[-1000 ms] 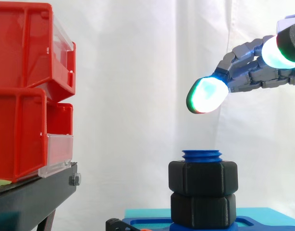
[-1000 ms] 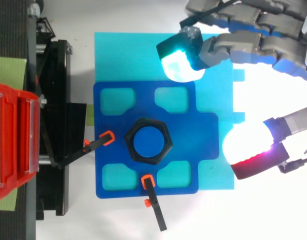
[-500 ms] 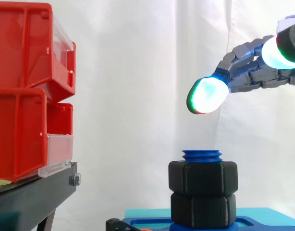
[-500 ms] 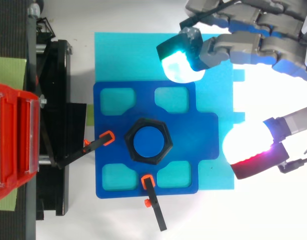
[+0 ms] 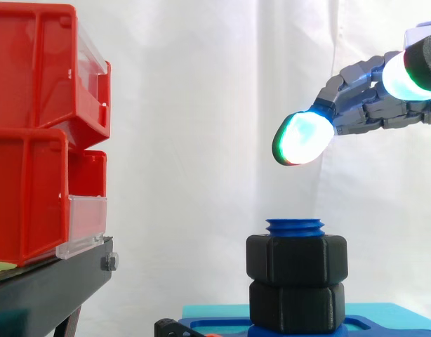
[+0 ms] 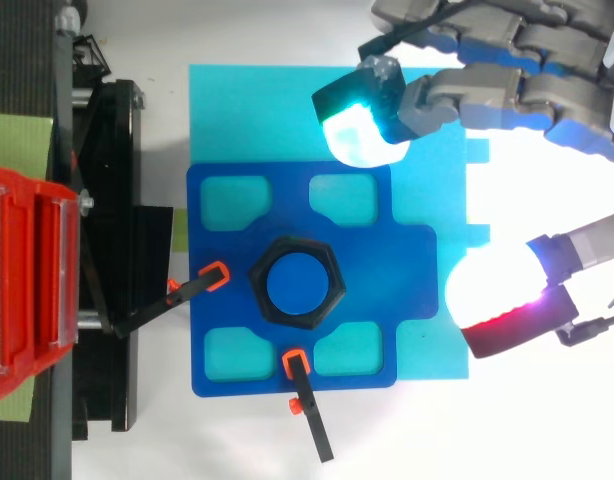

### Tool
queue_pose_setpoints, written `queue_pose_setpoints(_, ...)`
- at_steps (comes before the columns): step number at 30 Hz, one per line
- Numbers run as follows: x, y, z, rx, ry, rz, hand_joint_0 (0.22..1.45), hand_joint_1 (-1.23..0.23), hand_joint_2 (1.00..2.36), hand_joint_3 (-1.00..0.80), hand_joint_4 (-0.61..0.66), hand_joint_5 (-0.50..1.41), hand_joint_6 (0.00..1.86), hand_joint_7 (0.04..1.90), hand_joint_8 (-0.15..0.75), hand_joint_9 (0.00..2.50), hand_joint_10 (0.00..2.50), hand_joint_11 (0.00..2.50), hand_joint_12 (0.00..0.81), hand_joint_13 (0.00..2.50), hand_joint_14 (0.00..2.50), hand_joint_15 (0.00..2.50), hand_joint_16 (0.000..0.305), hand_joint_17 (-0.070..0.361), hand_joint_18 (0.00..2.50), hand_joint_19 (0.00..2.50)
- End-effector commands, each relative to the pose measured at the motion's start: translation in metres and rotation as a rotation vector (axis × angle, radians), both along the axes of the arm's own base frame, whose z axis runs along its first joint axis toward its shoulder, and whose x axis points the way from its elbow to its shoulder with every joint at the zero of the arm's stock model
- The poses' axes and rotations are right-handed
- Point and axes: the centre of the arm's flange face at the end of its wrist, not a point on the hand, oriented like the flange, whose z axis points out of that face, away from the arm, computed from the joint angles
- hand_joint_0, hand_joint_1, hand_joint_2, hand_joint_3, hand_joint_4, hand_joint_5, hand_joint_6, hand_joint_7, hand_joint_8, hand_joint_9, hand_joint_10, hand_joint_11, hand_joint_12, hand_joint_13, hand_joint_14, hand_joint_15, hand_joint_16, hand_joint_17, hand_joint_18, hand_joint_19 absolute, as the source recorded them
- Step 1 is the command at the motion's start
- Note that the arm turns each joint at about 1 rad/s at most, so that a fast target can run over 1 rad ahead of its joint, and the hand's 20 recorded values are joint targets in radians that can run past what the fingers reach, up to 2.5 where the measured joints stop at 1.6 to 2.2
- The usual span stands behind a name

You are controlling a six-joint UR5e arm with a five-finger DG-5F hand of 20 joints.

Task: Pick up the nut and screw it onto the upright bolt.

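A blue upright bolt [image 5: 295,226] stands on a blue base plate [image 6: 407,250]. Two black hex nuts sit stacked on it, the upper nut [image 5: 296,260] just below the bolt's threaded top and the lower nut [image 5: 296,306] against the plate. From above, the upper nut [image 6: 258,282] rings the bolt's top [image 6: 297,283]. My hand [image 5: 366,105] hovers above and to the right of the bolt, open, its fingers spread and holding nothing. One glowing fingertip [image 5: 303,139] hangs well above the bolt. In the top view the hand [image 6: 487,95] lies past the plate's right side.
Red bins [image 5: 33,140] stack on a black stand [image 5: 54,288] at the left. A cyan mat [image 6: 247,110] lies under the blue plate. Two black clamps with orange tips [image 6: 307,400] [image 6: 187,290] hold the plate at its front and left edges.
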Motion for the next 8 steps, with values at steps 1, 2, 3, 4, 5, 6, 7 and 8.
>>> queue_pose_setpoints(1, 0.0001, 0.0000, -0.0010, 0.000, 0.002, 0.000, 0.48, -0.31, 1.00, -0.50, 0.04, -0.24, 0.50, 0.63, 0.194, 0.09, 0.00, 0.00, 0.357, 0.00, 0.00, 0.00, 0.044, 0.099, 0.00, 0.00)
queue_pose_setpoints(2, 0.0001, 0.0000, 0.0007, 0.000, -0.001, 0.000, 0.48, -0.31, 1.00, -0.50, 0.04, -0.24, 0.50, 0.66, 0.193, 0.09, 0.00, 0.00, 0.356, 0.00, 0.00, 0.00, 0.044, 0.099, 0.00, 0.00)
queue_pose_setpoints(3, -0.0002, 0.0000, 0.0000, 0.000, 0.000, 0.000, 0.48, -0.31, 1.00, -0.50, 0.04, -0.24, 0.50, 0.67, 0.193, 0.08, 0.00, 0.00, 0.356, 0.00, 0.00, 0.00, 0.044, 0.098, 0.00, 0.00)
queue_pose_setpoints(4, 0.0001, 0.0000, -0.0010, 0.000, 0.002, 0.000, 0.48, -0.31, 1.00, -0.50, 0.04, -0.24, 0.50, 0.66, 0.193, 0.08, 0.00, 0.00, 0.356, 0.00, 0.00, 0.00, 0.044, 0.099, 0.00, 0.00)
queue_pose_setpoints(5, 0.0001, 0.0000, 0.0007, 0.000, -0.001, 0.000, 0.48, -0.31, 1.00, -0.50, 0.04, -0.24, 0.50, 0.62, 0.194, 0.09, 0.00, 0.00, 0.355, 0.00, 0.00, 0.00, 0.044, 0.099, 0.00, 0.00)
queue_pose_setpoints(6, 0.0001, 0.0000, 0.0007, 0.000, -0.001, 0.000, 0.48, -0.31, 1.00, -0.50, 0.04, -0.24, 0.50, 0.63, 0.193, 0.09, 0.00, 0.00, 0.356, 0.00, 0.00, 0.00, 0.044, 0.099, 0.00, 0.00)
queue_pose_setpoints(7, 0.0001, 0.0000, 0.0007, 0.000, -0.001, 0.000, 0.48, -0.31, 1.00, -0.50, 0.04, -0.24, 0.50, 0.63, 0.193, 0.09, 0.00, 0.00, 0.355, 0.00, 0.00, 0.00, 0.044, 0.099, 0.00, 0.00)
queue_pose_setpoints(8, 0.0001, 0.0000, 0.0007, 0.000, -0.001, 0.000, 0.48, -0.31, 1.00, -0.50, 0.04, -0.24, 0.50, 0.67, 0.193, 0.09, 0.00, 0.00, 0.354, 0.00, 0.00, 0.00, 0.044, 0.099, 0.00, 0.00)
